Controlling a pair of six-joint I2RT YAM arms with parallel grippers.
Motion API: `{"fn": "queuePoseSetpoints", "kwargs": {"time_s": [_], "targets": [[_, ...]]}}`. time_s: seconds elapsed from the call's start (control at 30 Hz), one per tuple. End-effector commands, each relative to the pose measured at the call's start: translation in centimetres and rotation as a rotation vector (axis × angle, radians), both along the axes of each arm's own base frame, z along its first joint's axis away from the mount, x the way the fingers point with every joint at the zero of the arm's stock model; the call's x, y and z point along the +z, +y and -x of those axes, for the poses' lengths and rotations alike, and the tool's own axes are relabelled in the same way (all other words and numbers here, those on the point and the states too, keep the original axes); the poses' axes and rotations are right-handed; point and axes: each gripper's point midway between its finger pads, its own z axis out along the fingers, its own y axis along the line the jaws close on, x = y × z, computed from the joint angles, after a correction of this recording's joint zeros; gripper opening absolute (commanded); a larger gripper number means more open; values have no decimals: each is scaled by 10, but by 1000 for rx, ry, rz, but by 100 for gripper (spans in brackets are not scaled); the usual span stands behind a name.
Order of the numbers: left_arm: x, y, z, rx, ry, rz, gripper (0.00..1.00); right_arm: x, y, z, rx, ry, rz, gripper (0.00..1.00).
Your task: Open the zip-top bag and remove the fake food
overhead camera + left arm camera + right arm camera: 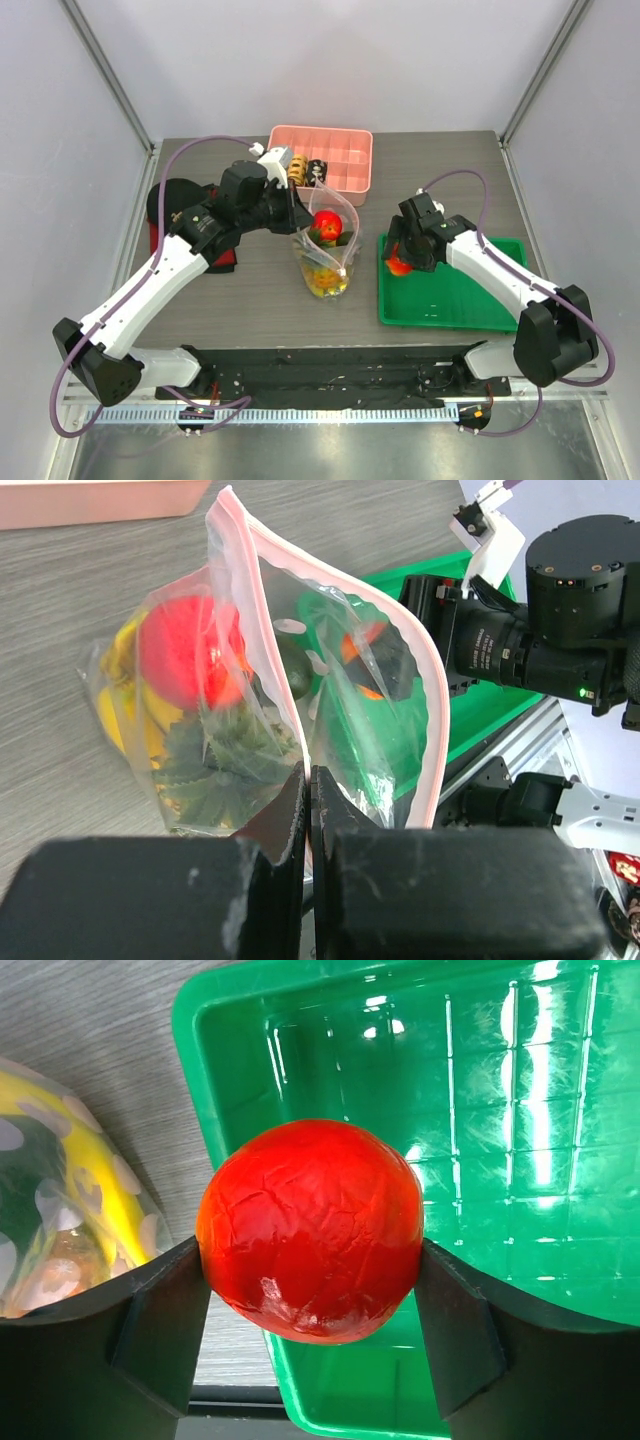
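Observation:
The clear zip-top bag (pixel 328 245) stands open in the middle of the table, its pink zip strip (pixel 270 620) spread apart. My left gripper (pixel 308 780) is shut on the near rim of the bag and holds it up. Inside the bag I see a red round fruit (pixel 185 650), the pineapple's green crown (pixel 220 755), yellow fruit (pixel 120 695) and a dark green avocado (pixel 292 665). My right gripper (pixel 312 1290) is opening around the other red round fruit (pixel 312 1228) above the left edge of the green tray (pixel 500 1110), right of the bag.
A pink compartment box (pixel 322 156) stands at the back centre, with doughnut-like rings (pixel 300 168) at its left end. A red and black object (pixel 170 215) lies under the left arm. The green tray (pixel 450 290) sits at the right front.

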Motion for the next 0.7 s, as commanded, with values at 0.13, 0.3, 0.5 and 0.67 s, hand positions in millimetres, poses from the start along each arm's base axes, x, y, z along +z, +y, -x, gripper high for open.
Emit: {"fn": "queuePoseSetpoints", "kwargs": {"time_s": [0.13, 0.3, 0.5, 0.67], "targets": [[19, -7, 3, -44, -31, 47, 0, 28, -6, -3, 13, -63, 19, 100], [17, -7, 3, -37, -26, 47, 0, 56, -10, -2, -4, -98, 21, 100], [20, -8, 1, -37, -37, 53, 0, 123, -4, -4, 30, -209, 13, 100], [19, -8, 1, -38, -41, 48, 0, 176, 26, -3, 90, -308, -45, 100]]}}
